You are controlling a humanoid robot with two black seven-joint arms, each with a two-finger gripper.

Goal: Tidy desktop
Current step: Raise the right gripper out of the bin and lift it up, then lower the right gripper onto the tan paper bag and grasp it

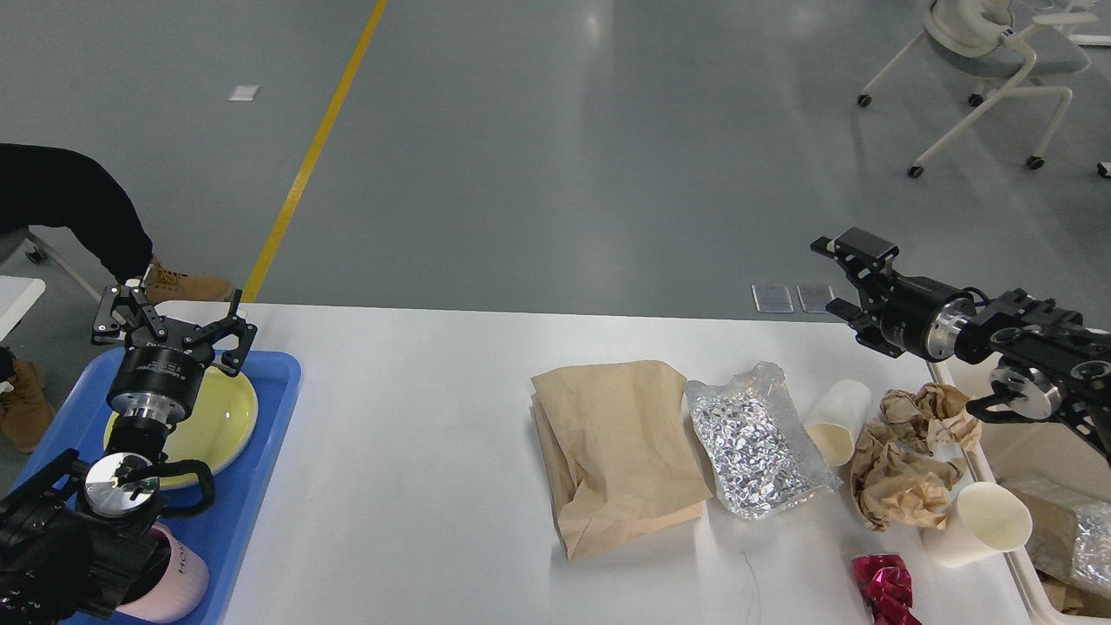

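Note:
The white desktop [417,451] spans the view. On its right half lie a brown paper bag [621,451], a silver foil pouch [759,443], a tipped paper cup [838,425], crumpled brown paper [903,464], a second paper cup [976,525] and a red foil scrap [885,586]. My right gripper [831,276] is open and empty. It points left, raised over the table's far right edge, above the crumpled paper. My left gripper [174,323] is open and empty above a yellow plate [221,417].
A blue tray [256,495] at the left holds the plate and a pink cup [178,573]. A beige bin [1028,447] at the right edge holds paper and foil. A person's leg and boot [187,282] are beyond the left corner. Office chairs [989,61] stand far right.

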